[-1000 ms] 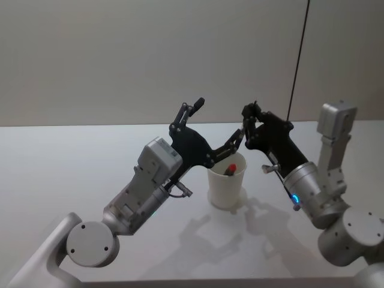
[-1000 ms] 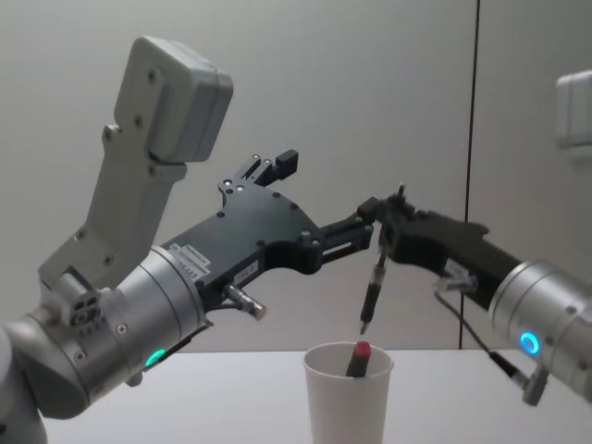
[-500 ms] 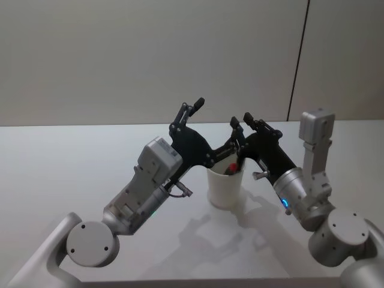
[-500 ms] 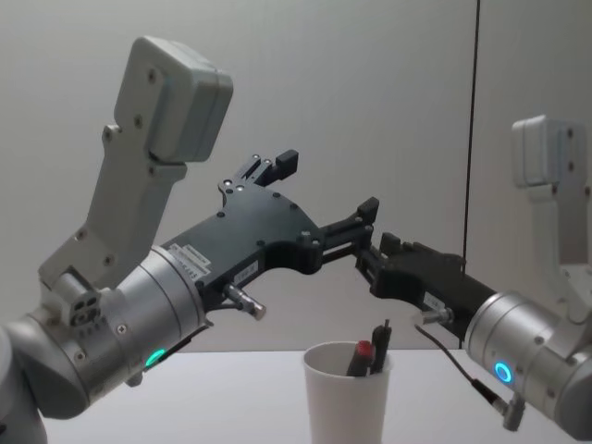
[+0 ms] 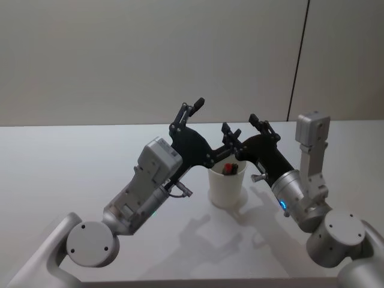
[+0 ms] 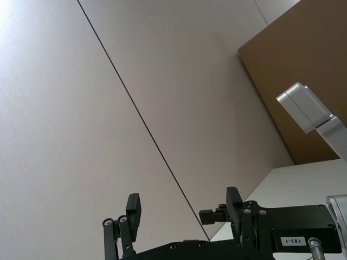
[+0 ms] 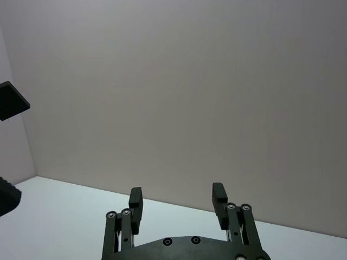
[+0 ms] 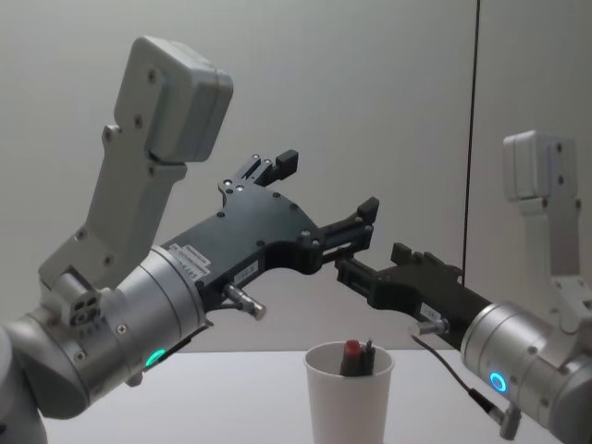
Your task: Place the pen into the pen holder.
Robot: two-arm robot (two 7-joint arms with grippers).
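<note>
The pen holder (image 8: 349,402), a white paper cup, stands on the table between both arms, and in the head view it is the cup (image 5: 227,187). A dark pen (image 8: 368,351) leans inside it beside a red-capped one (image 8: 352,349), with just their tops above the rim. My right gripper (image 8: 375,261) hovers just above the cup, open and holding nothing; its fingers (image 7: 218,194) stand apart in the right wrist view. My left gripper (image 8: 324,185) hangs open higher up, to the left of the cup.
The white table (image 5: 72,162) stretches around the cup. A pale wall with a dark vertical seam (image 8: 474,139) stands behind it. The right arm's white link (image 8: 532,166) rises at the right. Both grippers crowd the space above the cup.
My right gripper held the dark pen upright above the cup, then let it go. The pen now rests in the cup, and the open gripper has dropped lower and moved left. The left arm stayed still.
</note>
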